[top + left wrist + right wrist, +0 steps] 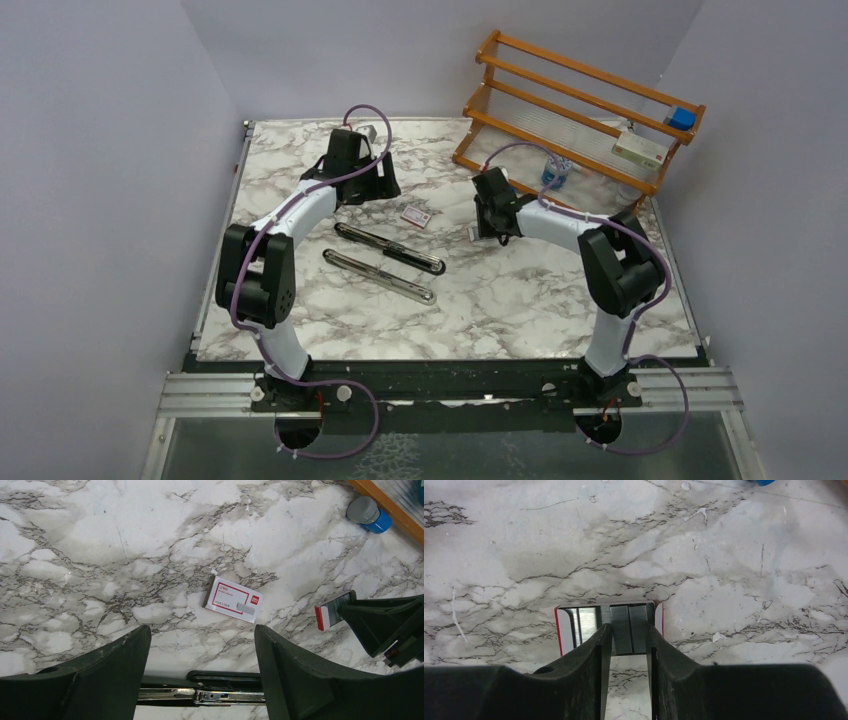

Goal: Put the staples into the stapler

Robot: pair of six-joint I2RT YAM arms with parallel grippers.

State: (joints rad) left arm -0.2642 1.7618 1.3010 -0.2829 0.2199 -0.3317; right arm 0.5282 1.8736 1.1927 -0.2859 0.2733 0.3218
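**Top view.** The stapler (390, 249) lies opened flat on the marble desk (520, 310), between my two arms. It shows as two slim black bars side by side, each with a bright silver line along its length. Just beyond it lies a small pink box sleeve (416, 215). My left fingers (372, 188) point down over the far left of the desk. My right fingers (492, 232) hang to the right of the sleeve. A wooden rack (580, 110) stands at the far right corner, with a blue bottle (555, 172) at its foot.

**Left wrist view.** The sleeve (233, 600) shows detail lost from above: a white label with a red frame and a grey patch. My left fingers (125, 670) stand wide apart with nothing between them. Between them, at the lower edge, part of the stapler's silver channel (210, 696) is visible. My right fingers (380, 625) enter from the right, with a red-edged tray (327, 616) at their tips.

**Right wrist view.** This view shows the tray's contents more closely. The staples (629, 620) are silver-grey strips packed side by side in the white, red-edged tray (565, 632). My right fingers (594, 665) stand narrow, with two strips between their tips. I cannot tell whether they are pinching them.
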